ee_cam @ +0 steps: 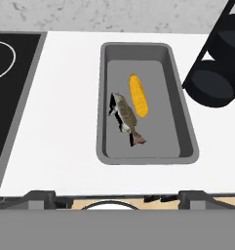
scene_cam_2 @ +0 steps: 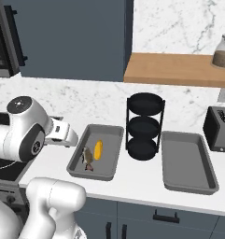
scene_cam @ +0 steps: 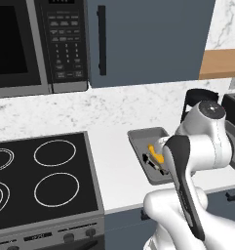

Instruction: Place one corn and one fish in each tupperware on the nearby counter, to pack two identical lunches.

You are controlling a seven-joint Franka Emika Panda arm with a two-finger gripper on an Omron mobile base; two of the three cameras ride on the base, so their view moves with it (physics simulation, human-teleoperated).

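Our gripper's opening we cannot tell. Corn (ee_cam: 138,94) and fish (ee_cam: 125,116) fill the centre tray (ee_cam: 186,132); we risk skipping the empty lower-right tray (scene_cam_2: 188,161).

Arm-hidden second tupperware (scene_cam: 232,128)

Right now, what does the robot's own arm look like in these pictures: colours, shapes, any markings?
The arm is made of glossy white rounded shells with dark grey joints. A round dark cap with a small pale mark closes one joint. A long dark grey panel runs down one link. No cables show. The claw's two small grey fingertips rise at the bottom of the hand view.
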